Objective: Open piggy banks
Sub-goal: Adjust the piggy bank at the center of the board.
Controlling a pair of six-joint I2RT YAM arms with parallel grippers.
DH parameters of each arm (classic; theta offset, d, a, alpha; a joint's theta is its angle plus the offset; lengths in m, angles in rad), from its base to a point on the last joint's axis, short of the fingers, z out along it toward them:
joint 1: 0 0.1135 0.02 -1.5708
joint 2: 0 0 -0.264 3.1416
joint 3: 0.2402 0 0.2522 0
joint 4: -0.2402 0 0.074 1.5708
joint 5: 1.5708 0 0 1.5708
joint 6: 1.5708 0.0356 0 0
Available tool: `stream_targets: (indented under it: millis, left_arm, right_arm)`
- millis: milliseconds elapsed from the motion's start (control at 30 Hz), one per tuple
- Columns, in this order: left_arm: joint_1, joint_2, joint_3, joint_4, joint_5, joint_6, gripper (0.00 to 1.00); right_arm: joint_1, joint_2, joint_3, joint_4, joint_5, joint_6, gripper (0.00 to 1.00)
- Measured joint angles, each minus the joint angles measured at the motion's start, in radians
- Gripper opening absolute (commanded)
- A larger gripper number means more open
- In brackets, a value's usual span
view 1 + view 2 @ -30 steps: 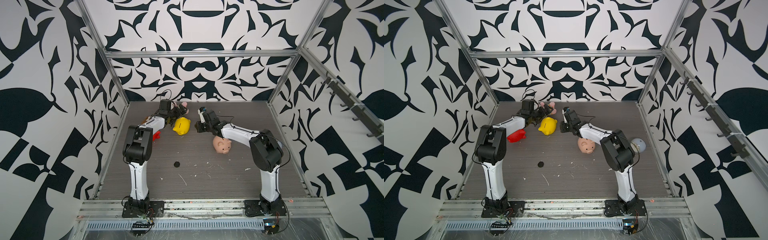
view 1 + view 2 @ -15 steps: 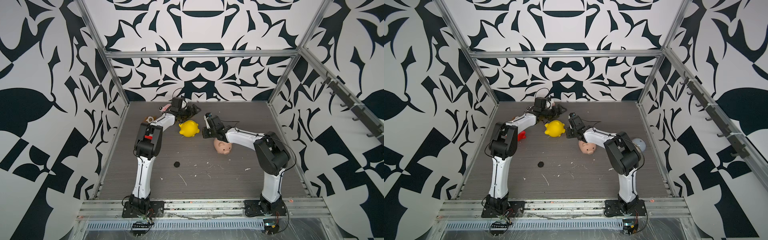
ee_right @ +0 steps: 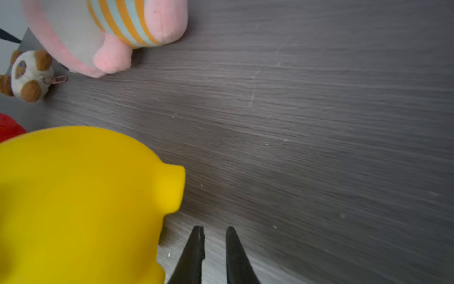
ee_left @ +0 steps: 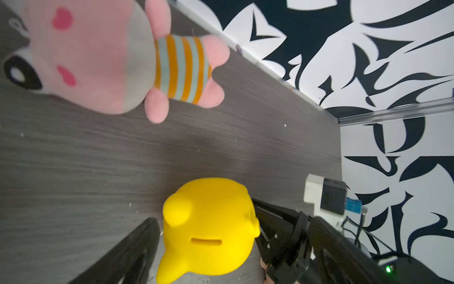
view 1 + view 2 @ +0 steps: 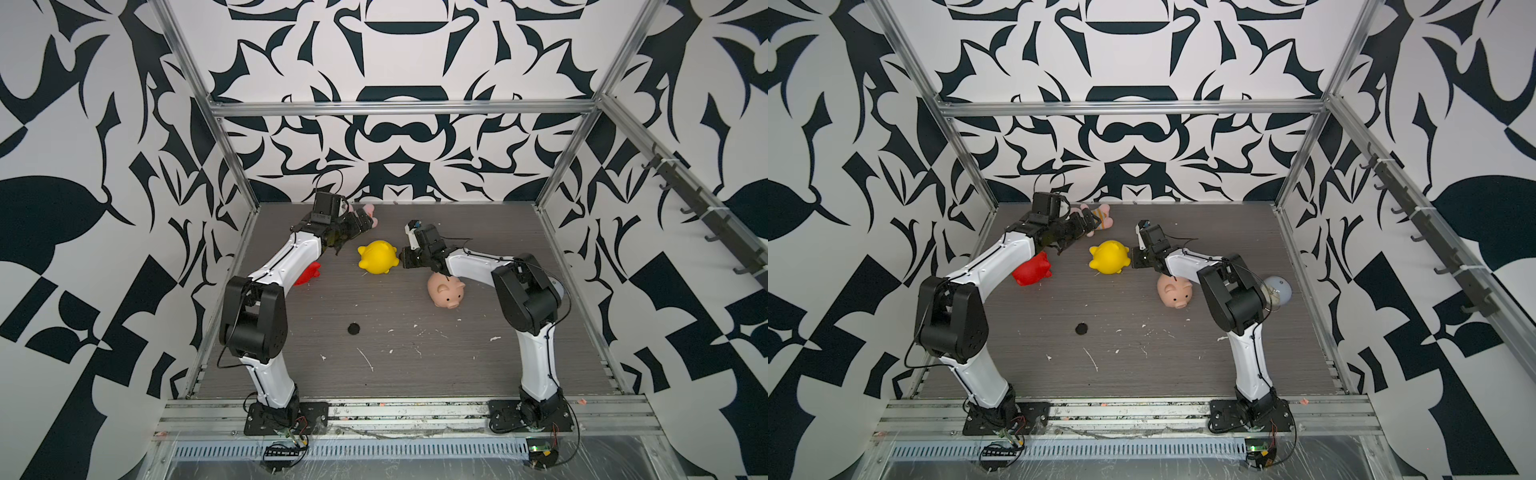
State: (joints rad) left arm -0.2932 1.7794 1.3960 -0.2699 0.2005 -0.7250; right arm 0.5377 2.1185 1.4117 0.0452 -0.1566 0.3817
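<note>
The yellow piggy bank (image 5: 377,257) lies between the wide-spread left tool (image 5: 352,236) and the nearer, almost-closed, empty right tool (image 3: 213,230).

Yellow piggy bank (image 5: 378,258) nearer right tool (image 3: 214,231)

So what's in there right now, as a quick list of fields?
piggy banks: yellow piggy bank centre, red piggy bank to its left, peach-pink piggy bank to its right
loose part: round black disc on table
soft toys: striped plush, small brown-and-white plush
left gripper: wide open, empty
right gripper: narrow gap, empty, beside yellow piggy bank
</note>
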Motion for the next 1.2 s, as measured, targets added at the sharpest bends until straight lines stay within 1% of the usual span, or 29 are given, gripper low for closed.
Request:
stream_targets:
  millis: [133, 300, 500, 667, 767, 933, 1067, 1200]
  left_arm:
    - [-0.003, 0.056, -0.045, 0.019, 0.034, -0.052, 0.99]
    - [-0.005, 0.113, -0.049, 0.076, 0.071, -0.100, 0.99]
    - [-0.002, 0.146, -0.049, 0.137, 0.082, -0.121, 0.99]
    - [0.009, 0.165, -0.052, 0.156, 0.084, -0.123, 0.99]
    - [0.034, 0.165, -0.082, 0.187, 0.094, -0.124, 0.99]
    - [0.078, 0.152, -0.152, 0.236, 0.112, -0.123, 0.99]
    - [0.108, 0.150, -0.188, 0.212, 0.114, -0.116, 0.99]
    - [0.128, 0.150, -0.192, 0.174, 0.117, -0.104, 0.99]
  right_arm:
    - [-0.003, 0.038, 0.011, 0.035, -0.069, 0.014, 0.20]
    - [-0.009, 0.042, 0.003, 0.117, -0.155, 0.052, 0.20]
    - [-0.018, 0.042, -0.051, 0.266, -0.222, 0.093, 0.20]
    - [-0.019, 0.042, -0.061, 0.317, -0.271, 0.130, 0.20]
    - [-0.011, 0.042, -0.061, 0.343, -0.285, 0.140, 0.20]
    - [0.021, 0.037, -0.056, 0.317, -0.283, 0.130, 0.20]
    - [0.044, 0.032, -0.047, 0.303, -0.280, 0.130, 0.20]
    - [0.063, 0.021, -0.037, 0.285, -0.270, 0.130, 0.19]
